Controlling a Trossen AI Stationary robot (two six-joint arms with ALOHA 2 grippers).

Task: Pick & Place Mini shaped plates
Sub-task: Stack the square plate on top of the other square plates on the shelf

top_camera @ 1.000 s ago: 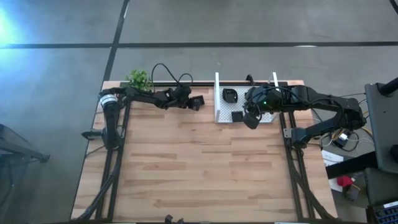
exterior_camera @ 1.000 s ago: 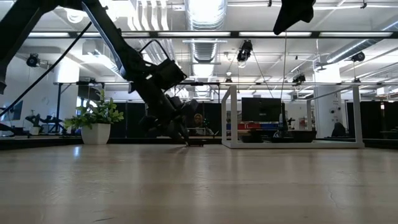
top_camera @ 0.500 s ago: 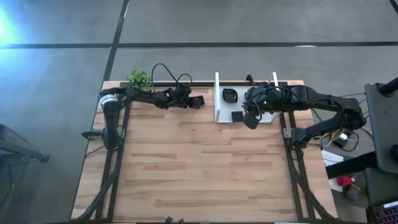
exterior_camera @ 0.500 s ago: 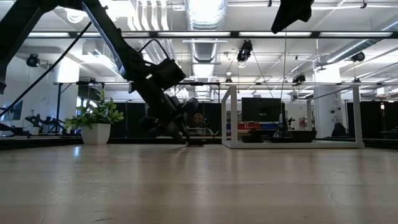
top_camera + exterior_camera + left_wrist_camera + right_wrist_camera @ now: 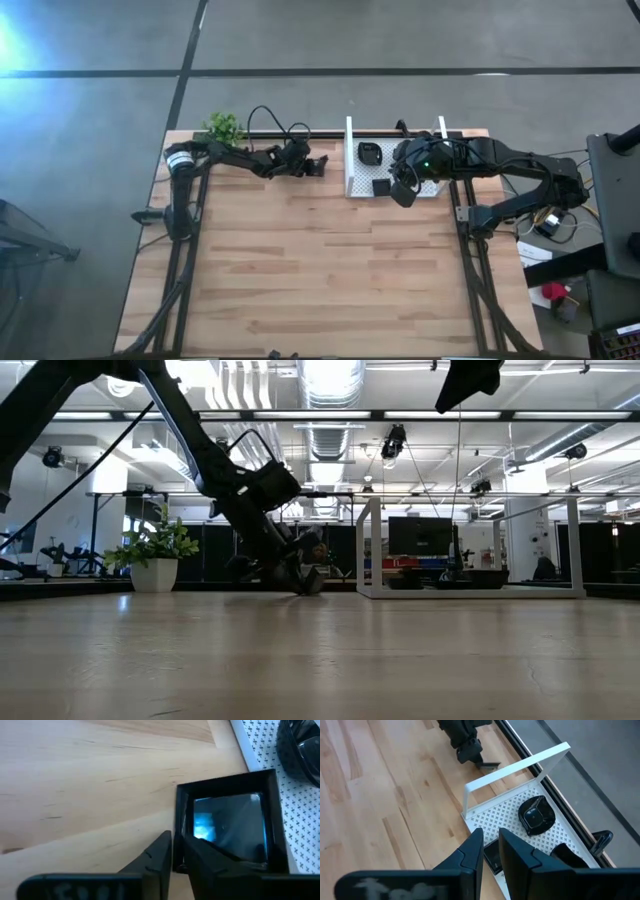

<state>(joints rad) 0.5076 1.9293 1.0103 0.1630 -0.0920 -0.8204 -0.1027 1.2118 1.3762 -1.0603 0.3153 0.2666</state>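
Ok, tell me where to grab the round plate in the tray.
Pinch the round plate by its rim, coming straight down from above: it lies flat on the floor of the tray.

We see a tabletop (image 5: 320, 270) of pale, matt wood planks with visible grain. The square plate (image 5: 231, 827) is glossy black and mirrors the light. The tray (image 5: 512, 817) looks like white matt perforated sheet, holding another shiny black dish (image 5: 536, 815). The left claw (image 5: 176, 857) is matt black.
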